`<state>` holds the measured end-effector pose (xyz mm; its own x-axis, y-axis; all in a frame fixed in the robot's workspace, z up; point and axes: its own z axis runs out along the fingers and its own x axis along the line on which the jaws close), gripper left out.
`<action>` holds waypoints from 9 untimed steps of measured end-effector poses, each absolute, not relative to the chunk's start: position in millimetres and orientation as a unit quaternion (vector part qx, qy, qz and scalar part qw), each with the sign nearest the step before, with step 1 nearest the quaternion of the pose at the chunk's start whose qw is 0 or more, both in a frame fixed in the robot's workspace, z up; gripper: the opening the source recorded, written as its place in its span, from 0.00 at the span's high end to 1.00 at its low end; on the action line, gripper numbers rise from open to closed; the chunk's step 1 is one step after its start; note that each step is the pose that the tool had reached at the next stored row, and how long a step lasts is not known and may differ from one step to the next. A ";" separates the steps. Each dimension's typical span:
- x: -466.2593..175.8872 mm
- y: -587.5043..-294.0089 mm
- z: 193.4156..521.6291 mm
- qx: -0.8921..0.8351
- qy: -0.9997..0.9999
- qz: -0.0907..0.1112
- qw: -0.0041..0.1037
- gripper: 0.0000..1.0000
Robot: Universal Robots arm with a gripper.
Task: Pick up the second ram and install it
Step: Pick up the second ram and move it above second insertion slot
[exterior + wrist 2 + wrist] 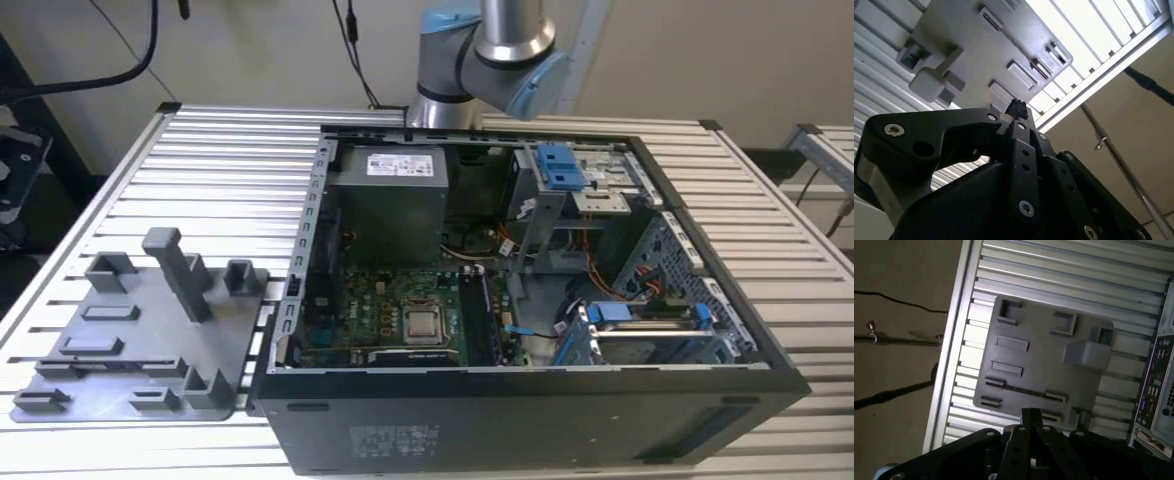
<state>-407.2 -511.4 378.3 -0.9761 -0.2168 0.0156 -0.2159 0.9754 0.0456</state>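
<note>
First wrist view: hand point(1031, 411) hangs above grey tray point(1044, 357); fingers point(1026, 417) together.

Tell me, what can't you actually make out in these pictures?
- Arm: cut off by the exterior view's top edge.
- Dark line in the grey tray's long slot, first wrist view: too thin to tell whether it is the second ram.
- Tray's edge nearest the camera, first wrist view: hidden behind the gripper.
</note>
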 end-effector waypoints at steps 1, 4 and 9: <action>-407.3 -511.4 378.3 0.117 -0.993 -0.022 0.010 0.89; -407.3 -511.4 378.3 0.139 -0.990 -0.021 0.011 0.89; -407.2 -511.4 378.3 0.178 -0.984 -0.021 0.012 0.89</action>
<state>-407.2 -511.4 378.3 -0.9360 -0.3515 0.0158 -0.3505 0.9355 0.0448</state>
